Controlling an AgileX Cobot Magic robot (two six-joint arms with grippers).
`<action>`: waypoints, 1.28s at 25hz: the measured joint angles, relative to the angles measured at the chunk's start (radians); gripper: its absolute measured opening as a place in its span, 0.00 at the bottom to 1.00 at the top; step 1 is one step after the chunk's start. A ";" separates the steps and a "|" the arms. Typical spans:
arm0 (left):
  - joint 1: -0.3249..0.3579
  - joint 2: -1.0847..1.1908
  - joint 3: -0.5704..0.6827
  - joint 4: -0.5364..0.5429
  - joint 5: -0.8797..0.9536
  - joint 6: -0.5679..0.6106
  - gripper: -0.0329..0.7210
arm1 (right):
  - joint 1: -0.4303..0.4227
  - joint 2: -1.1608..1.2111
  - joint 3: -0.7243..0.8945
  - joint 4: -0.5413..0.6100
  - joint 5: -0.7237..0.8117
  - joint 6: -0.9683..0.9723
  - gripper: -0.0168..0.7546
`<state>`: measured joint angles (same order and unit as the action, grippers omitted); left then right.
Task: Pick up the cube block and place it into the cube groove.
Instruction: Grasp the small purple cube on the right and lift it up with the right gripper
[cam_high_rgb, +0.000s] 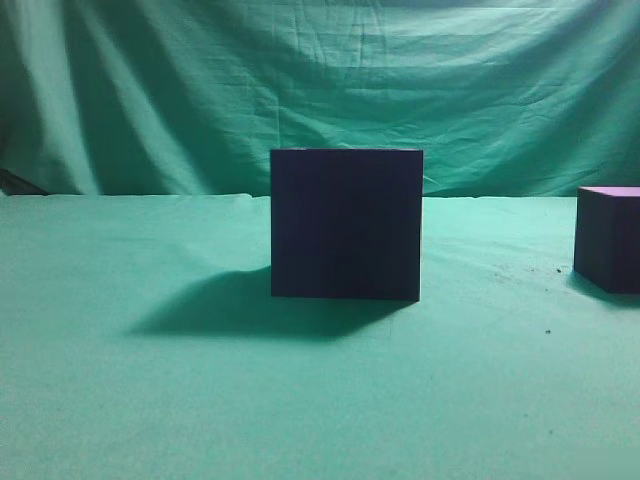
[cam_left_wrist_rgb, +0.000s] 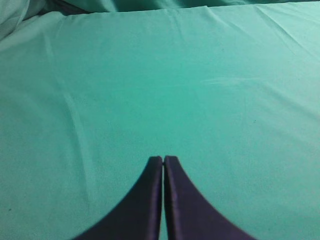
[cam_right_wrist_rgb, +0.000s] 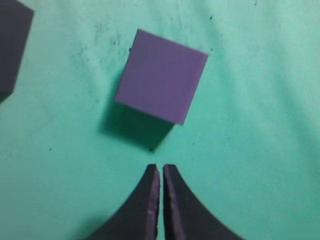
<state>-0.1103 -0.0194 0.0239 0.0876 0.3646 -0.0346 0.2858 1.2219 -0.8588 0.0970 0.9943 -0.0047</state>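
The cube groove (cam_high_rgb: 346, 224), a large dark navy-purple box, stands in the middle of the green table in the exterior view; a corner of it shows at the top left of the right wrist view (cam_right_wrist_rgb: 12, 45). The cube block (cam_high_rgb: 609, 238) sits at the far right edge, cut off by the frame. In the right wrist view the cube block (cam_right_wrist_rgb: 161, 75) shows its lighter purple top, lying a little ahead of my right gripper (cam_right_wrist_rgb: 161, 167), which is shut and empty above the cloth. My left gripper (cam_left_wrist_rgb: 163, 159) is shut and empty over bare cloth. Neither gripper shows in the exterior view.
A green cloth (cam_high_rgb: 200, 400) covers the table and a green backdrop (cam_high_rgb: 300, 80) hangs behind. The table's far edge (cam_left_wrist_rgb: 150, 9) shows at the top of the left wrist view.
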 joint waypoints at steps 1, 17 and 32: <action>0.000 0.000 0.000 0.000 0.000 0.000 0.04 | 0.024 0.031 -0.019 -0.039 0.000 0.031 0.02; 0.000 0.000 0.000 0.000 0.000 0.000 0.04 | 0.068 0.361 -0.175 -0.107 -0.090 0.252 0.84; 0.000 0.000 0.000 0.000 0.000 0.000 0.04 | 0.068 0.474 -0.175 -0.142 -0.123 0.329 0.57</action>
<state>-0.1103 -0.0194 0.0239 0.0876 0.3646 -0.0346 0.3535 1.6955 -1.0337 -0.0448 0.8713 0.3241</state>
